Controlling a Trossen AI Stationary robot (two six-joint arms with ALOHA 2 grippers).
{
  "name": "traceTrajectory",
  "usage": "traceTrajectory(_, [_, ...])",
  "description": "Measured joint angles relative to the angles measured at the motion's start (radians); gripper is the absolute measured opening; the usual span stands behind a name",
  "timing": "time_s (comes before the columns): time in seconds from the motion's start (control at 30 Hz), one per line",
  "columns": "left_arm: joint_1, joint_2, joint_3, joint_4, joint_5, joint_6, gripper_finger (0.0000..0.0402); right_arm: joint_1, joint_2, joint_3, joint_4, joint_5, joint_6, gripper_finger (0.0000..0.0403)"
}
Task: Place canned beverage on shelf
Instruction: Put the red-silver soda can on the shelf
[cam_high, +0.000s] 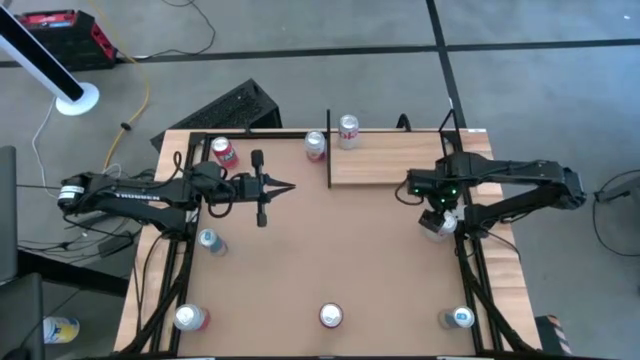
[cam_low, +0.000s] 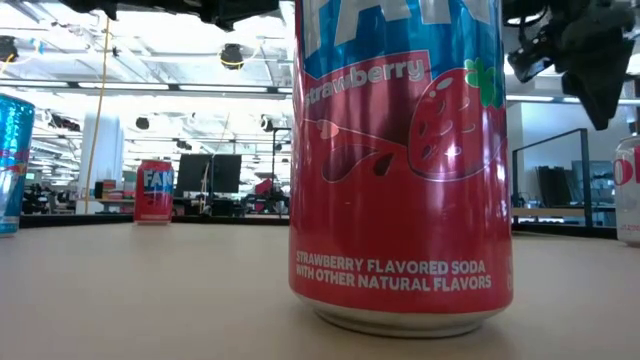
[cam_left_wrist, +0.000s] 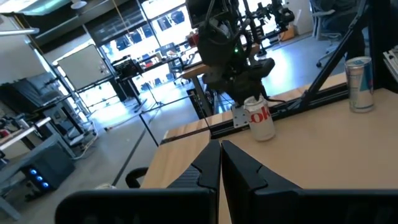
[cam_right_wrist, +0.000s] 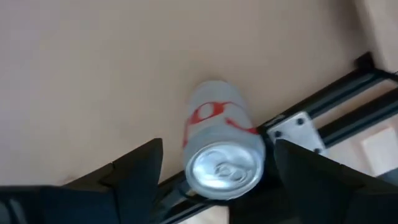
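Silver can (cam_right_wrist: 221, 149) half-hidden under right end effector (cam_high: 437, 222)

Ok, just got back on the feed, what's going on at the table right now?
The right gripper is open, poised over a silver can standing at the right edge of the table, one finger on each side, not gripping it yet. The left gripper waits shut over the table's left-middle. The shelf already holds one can.
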Motion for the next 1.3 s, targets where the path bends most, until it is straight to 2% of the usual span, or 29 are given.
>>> traceTrajectory(0.2, [0.000, 0.000, 0.000, -0.005, 0.000, 0.000, 0.0000, -0.002, 0.007, -0.010, 0.003, 0.014, -0.030, 0.0329])
traceTrajectory(0.27, [0.000, 0.000, 0.000, -0.011, 0.000, 0.000, 0.0000, -0.009, 0.005, -0.031, -0.001, 0.032, -0.101, 0.0329])
traceTrajectory(0.43, [0.000, 0.000, 0.000, -0.014, 0.000, 0.000, 0.0000, -0.030, -0.075, -0.088, -0.003, 0.050, -0.188, 0.0328])
traceTrajectory(0.63, [0.004, 0.000, 0.001, -0.014, 0.000, 0.000, 0.0000, -0.024, -0.242, -0.097, -0.001, -0.080, -0.121, 0.0328])
traceTrajectory(0.73, [0.007, 0.000, 0.001, -0.014, -0.001, -0.001, 0.0000, -0.003, -0.307, -0.097, 0.000, -0.085, -0.063, 0.0328])
traceTrajectory(0.83, [0.007, 0.000, 0.001, -0.014, -0.001, -0.005, 0.0000, 0.021, -0.349, -0.097, 0.001, -0.037, -0.035, 0.0328])
traceTrajectory(0.97, [0.007, 0.000, 0.001, -0.014, 0.000, -0.005, 0.0000, 0.046, -0.356, -0.101, 0.002, -0.003, 0.014, 0.0328])
traceTrajectory(1.2, [0.007, 0.000, 0.001, -0.014, 0.000, -0.005, 0.0000, 0.081, -0.324, -0.218, 0.000, -0.009, 0.023, 0.0328])
traceTrajectory(1.3, [0.007, 0.000, 0.001, -0.014, 0.000, -0.004, 0.0000, 0.096, -0.304, -0.225, 0.015, -0.023, 0.029, 0.0328])
